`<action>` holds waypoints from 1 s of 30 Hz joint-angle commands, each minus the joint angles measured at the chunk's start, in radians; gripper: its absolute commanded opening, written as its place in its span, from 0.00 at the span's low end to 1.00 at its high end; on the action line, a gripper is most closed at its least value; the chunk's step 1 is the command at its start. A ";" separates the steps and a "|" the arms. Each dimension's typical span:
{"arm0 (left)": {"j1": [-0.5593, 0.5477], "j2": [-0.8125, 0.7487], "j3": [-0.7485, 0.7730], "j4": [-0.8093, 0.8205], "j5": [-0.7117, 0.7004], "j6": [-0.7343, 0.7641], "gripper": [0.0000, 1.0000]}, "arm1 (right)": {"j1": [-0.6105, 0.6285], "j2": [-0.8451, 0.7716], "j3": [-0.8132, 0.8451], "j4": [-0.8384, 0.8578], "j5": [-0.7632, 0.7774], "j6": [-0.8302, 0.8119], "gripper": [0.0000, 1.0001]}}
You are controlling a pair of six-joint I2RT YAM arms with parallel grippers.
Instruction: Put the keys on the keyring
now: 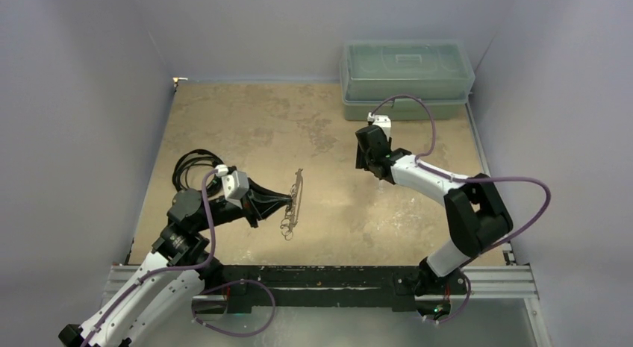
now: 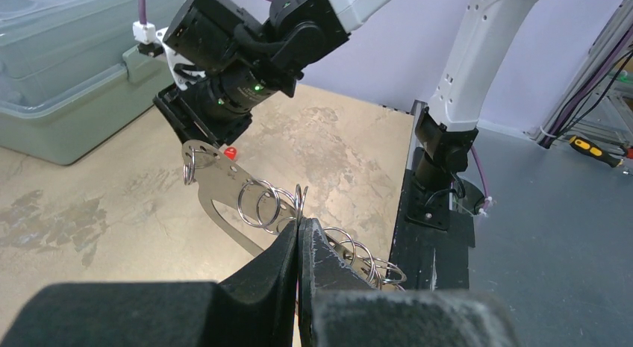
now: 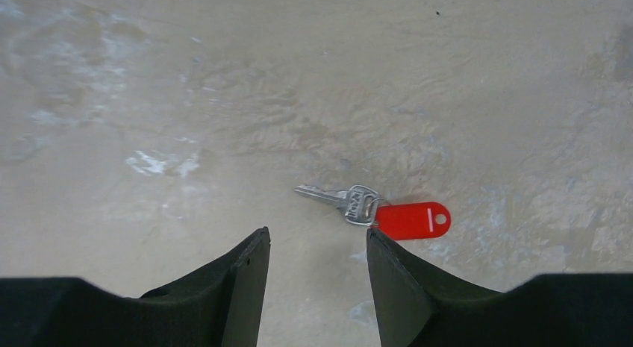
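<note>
Right wrist view: bare tabletop (image 3: 224, 101) spreads wide ahead of the right gripper (image 3: 315, 239), whose fingers (image 3: 242, 287) stand released with nothing between them. The key (image 3: 358, 204) lies flat just ahead of the tips, nearer the right-hand finger, its red tag outermost. Well apart across open tabletop, the left gripper (image 2: 299, 235) is clenched, grasping the keyring (image 2: 224, 186), which reaches out beyond its tips. A lidded bin (image 1: 407, 74) sits at the far edge, near the right gripper.

1 key (image 3: 360, 205), 1 keyring (image 2: 224, 184), 2 stacked bins (image 1: 407, 78).
</note>
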 commanded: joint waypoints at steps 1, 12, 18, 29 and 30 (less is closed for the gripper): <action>0.000 0.006 0.043 0.032 -0.010 0.001 0.00 | -0.039 0.059 0.054 -0.027 -0.004 -0.088 0.54; 0.000 0.014 0.040 0.038 -0.006 -0.005 0.00 | -0.077 0.205 0.121 -0.061 -0.033 -0.165 0.65; 0.001 0.012 0.040 0.038 -0.007 -0.006 0.00 | -0.107 0.229 0.128 -0.079 -0.042 -0.175 0.61; 0.000 0.008 0.040 0.038 -0.010 -0.005 0.00 | -0.162 0.278 0.129 -0.077 -0.215 -0.179 0.39; 0.000 0.007 0.039 0.038 -0.010 -0.005 0.00 | -0.165 0.285 0.129 -0.077 -0.225 -0.180 0.37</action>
